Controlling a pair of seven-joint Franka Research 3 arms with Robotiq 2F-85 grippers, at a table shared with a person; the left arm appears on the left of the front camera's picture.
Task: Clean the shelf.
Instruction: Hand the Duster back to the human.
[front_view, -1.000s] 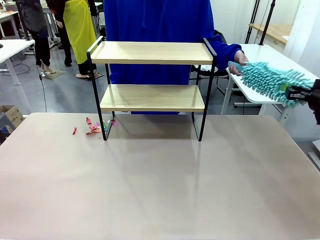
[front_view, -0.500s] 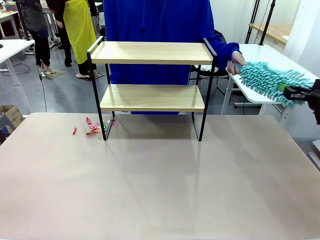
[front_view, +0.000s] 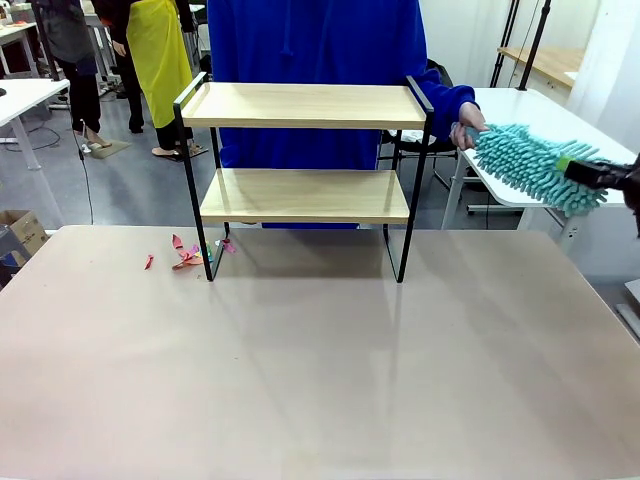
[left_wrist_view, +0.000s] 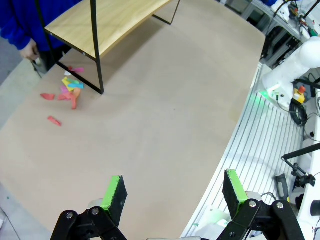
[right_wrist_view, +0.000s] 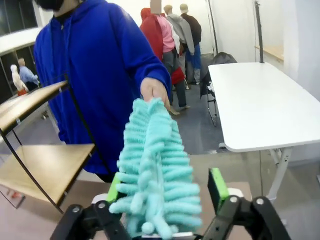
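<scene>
The shelf (front_view: 305, 150) stands at the bench's (front_view: 320, 380) far edge, paper scraps (front_view: 185, 257) by its left leg. Past the right edge, the right tool (right_wrist_view: 165, 192) stands spread around a teal duster (front_view: 535, 165) a person's hand (front_view: 468, 125) holds. Left tool (left_wrist_view: 172, 192) gapes apart.

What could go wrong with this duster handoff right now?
1. The right claw stands open around the teal duster while the person's hand holds the far end; if the hand lets go early, the duster may drop.
2. Paper scraps lie on the table by the shelf leg, and could be missed.
</scene>
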